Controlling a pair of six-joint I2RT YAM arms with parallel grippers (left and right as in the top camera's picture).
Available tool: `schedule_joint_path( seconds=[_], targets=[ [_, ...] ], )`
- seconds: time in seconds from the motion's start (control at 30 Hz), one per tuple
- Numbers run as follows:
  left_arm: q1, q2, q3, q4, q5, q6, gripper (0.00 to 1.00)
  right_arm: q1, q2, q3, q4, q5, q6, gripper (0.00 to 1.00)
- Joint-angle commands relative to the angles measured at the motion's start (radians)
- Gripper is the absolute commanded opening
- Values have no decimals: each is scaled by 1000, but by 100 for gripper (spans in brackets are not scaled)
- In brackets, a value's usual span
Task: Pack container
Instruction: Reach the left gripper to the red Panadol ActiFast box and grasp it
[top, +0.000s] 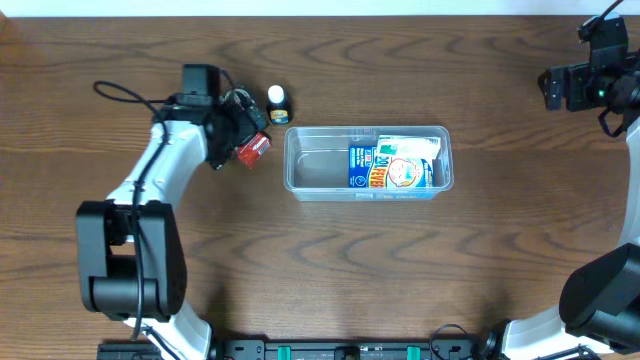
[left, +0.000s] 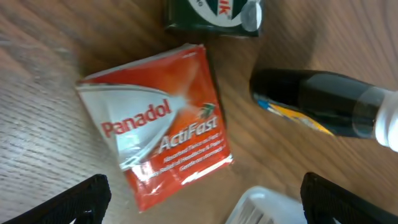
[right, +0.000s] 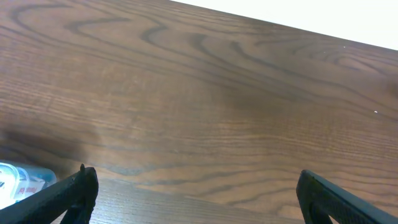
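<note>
Just outside the container (top: 316, 172), dark bottle (left: 323, 109) lies beside Panadol sachet (left: 161, 134).

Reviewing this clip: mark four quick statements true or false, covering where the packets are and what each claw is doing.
1. The Panadol packet lies inside the container. False: it lies on the table outside it, on the left arm's side.
2. A blue-and-white packet is in the container. True.
3. The left claw is open over the Panadol packet. True.
4. The right claw grips a bottle. False: it is open and empty over bare table.
</note>
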Motion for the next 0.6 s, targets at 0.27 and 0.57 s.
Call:
schedule_joint_path(
  seconds=[0.27, 0.57],
  targets=[
    [-45, -1, 16, -1, -213, -97, 98, -6, 6, 3, -2, -7, 11, 99],
    [-45, 75, 16, 5, -232, -97, 98, -6, 6, 3, -3, -7, 11, 99]
  ],
)
